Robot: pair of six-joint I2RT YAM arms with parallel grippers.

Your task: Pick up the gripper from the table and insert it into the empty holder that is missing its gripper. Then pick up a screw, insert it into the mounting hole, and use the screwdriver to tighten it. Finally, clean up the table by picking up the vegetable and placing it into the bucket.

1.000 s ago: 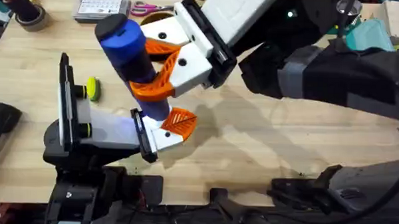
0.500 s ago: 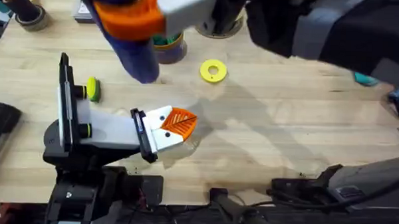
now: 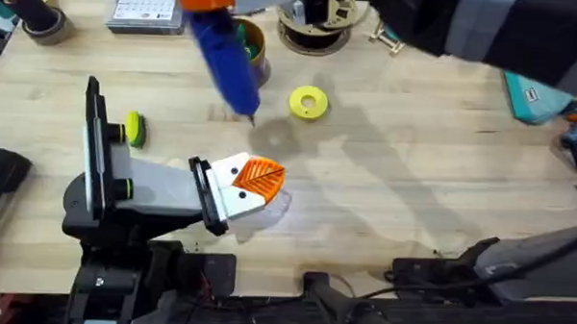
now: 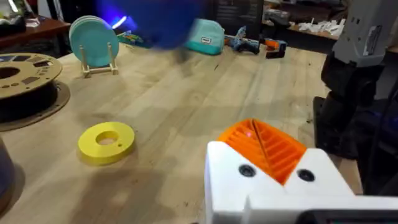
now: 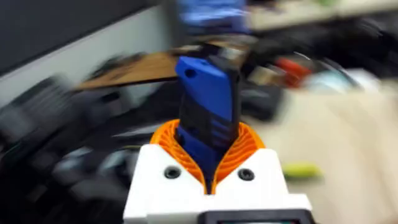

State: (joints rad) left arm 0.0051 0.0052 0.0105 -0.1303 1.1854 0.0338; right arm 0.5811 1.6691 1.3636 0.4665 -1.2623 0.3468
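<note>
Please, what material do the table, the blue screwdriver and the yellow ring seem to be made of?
The table looks like light wood with a matte finish: grain lines and joined strips show. The screwdriver, held by the right gripper, appears to be smooth blue plastic with a thin metal bit. The yellow ring seems to be matte plastic, possibly printed; that is uncertain.
</note>
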